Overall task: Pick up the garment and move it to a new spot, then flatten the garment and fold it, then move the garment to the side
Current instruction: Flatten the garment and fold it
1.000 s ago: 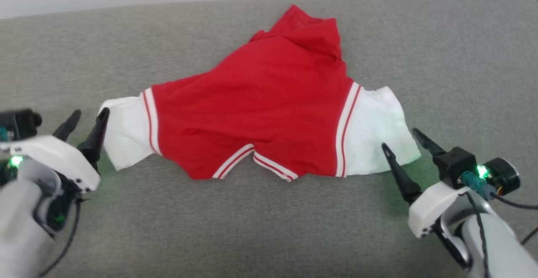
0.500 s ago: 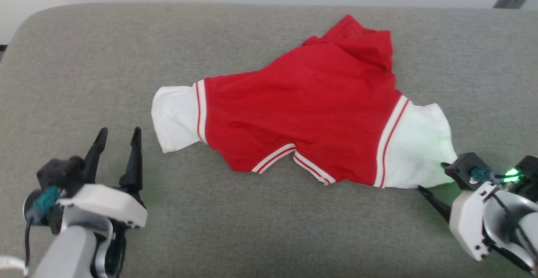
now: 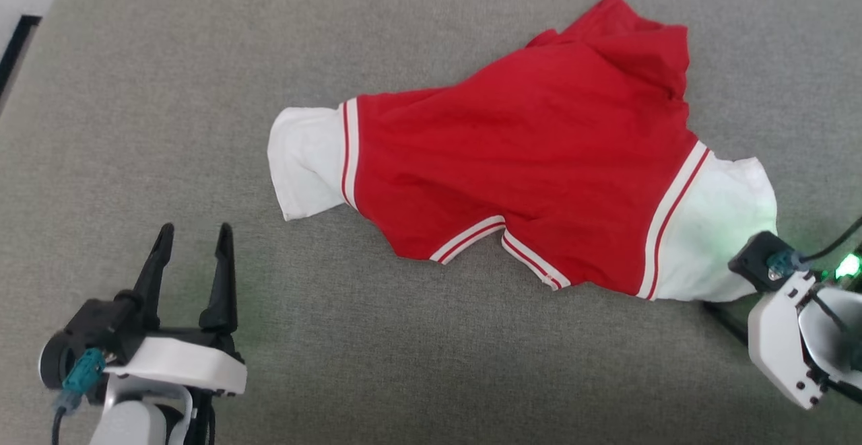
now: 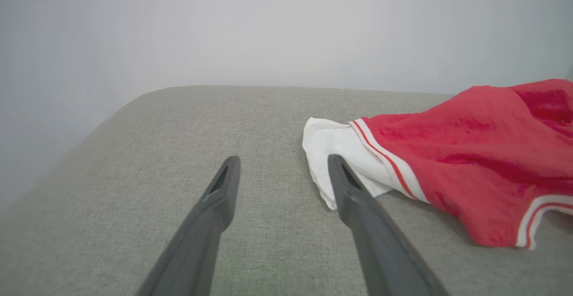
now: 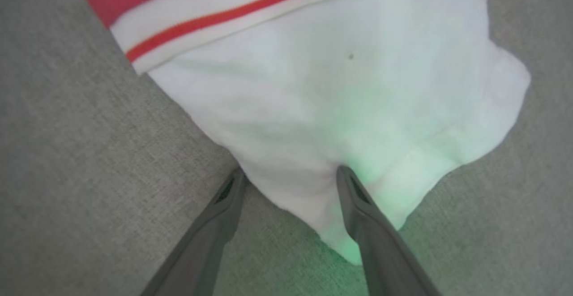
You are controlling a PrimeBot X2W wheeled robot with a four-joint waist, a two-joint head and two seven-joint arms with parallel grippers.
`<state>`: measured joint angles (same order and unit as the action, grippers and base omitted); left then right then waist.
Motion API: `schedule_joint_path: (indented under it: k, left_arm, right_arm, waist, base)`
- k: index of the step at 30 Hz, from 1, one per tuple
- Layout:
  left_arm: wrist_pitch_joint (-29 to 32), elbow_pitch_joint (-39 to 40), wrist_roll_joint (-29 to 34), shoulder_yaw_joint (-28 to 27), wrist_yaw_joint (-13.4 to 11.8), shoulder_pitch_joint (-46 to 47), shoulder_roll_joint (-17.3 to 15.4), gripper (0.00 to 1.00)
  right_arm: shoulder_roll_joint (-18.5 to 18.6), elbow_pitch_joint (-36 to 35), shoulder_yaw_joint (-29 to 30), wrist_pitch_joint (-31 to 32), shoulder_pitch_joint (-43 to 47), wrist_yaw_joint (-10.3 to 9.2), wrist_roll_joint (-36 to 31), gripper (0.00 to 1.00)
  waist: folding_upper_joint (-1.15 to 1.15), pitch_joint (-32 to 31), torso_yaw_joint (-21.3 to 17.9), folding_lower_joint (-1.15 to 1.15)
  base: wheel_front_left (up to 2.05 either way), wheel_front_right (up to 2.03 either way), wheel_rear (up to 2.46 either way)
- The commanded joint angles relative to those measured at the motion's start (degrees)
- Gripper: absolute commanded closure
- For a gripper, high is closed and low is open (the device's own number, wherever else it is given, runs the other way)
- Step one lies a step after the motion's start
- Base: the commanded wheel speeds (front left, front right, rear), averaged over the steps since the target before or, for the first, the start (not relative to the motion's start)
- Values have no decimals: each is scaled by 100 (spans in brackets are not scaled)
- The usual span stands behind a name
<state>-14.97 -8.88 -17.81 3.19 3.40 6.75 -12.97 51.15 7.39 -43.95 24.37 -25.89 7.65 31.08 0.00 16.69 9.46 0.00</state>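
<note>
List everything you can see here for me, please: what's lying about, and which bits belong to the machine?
Shirt: one, red with white sleeves and red-and-white striped trim, lying rumpled on the cushion.
Cushion: one, grey fabric, under everything.
Wall: one, pale, behind the cushion.
Left claw: one, two dark fingers spread apart, over bare cushion, short of the nearer white sleeve.
Right claw: one, two dark fingers apart, at the hem of the other white sleeve.
Green light: one, on the right arm's wrist, casting a glow on that sleeve.
</note>
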Motion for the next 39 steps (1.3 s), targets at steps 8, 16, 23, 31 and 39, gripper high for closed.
schedule_joint_path:
  k: [8, 16, 23, 31, 39]
  left_arm:
    - [-29, 121, 353, 6, 367, 579, -312, 0]
    - [729, 137, -332, 2216, 400, 1508, -2307, 0]
    - [2167, 454, -1801, 4448, 397, 3178, -3710, 0]
    - [3136, 62, -2991, 6630, 399, 5141, -4169, 0]
    - [3366, -437, -3236, 7049, 398, 5395, -4116, 0]
  right_arm:
    - [-256, 418, -396, 182, -311, -43, -57, 100]
    - [-274, 415, -380, 199, -638, -44, -134, 100]
    - [-418, 365, -385, 200, -967, -62, -245, 100]
    - [-558, 367, -525, 307, -1241, -78, -254, 100]
    - [-633, 453, -594, 246, -1280, -78, -211, 100]
  waist:
    - [0, 413, -81, 0]
    - [0, 597, -312, 0]
    - [0, 859, -468, 0]
    - [0, 1145, -676, 0]
    - [0, 1208, -783, 0]
  base:
    - [0, 0, 0]
    - [0, 0, 0]
    - [0, 0, 0]
    - [0, 0, 0]
    - [0, 0, 0]
